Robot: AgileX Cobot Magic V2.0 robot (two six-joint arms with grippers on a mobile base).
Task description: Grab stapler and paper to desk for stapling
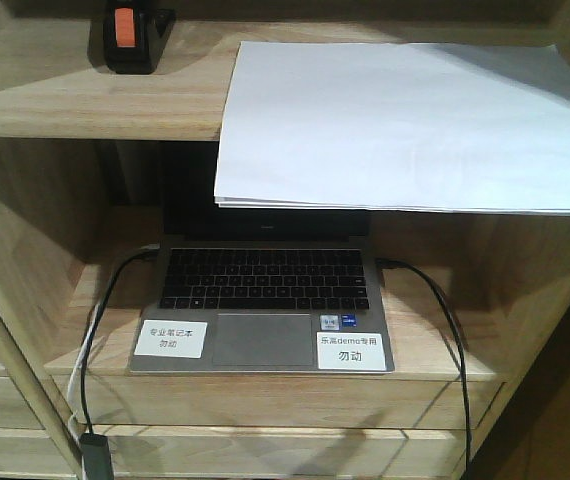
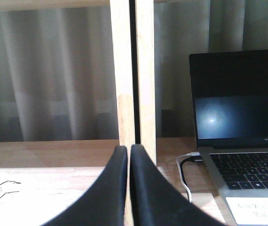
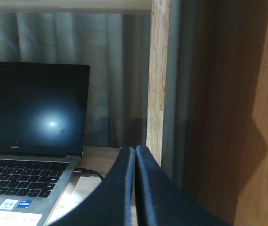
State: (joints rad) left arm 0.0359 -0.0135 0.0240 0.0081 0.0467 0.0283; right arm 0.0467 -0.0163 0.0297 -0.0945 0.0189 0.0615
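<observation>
Front view, stapler (image 1: 130,38) shelved, fingers (image 2: 111,193) pressed together

Laptop (image 1: 265,300) palm rest: left sticker (image 1: 170,338) "专业笔记本 勿动"; right sticker (image 1: 349,350) "乐高demo专用 勿动" (bezel logo (image 3: 15,147) faint, reads HUAWEI).

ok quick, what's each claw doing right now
left claw: closed, holding nothing
right claw: closed, holding nothing
</observation>
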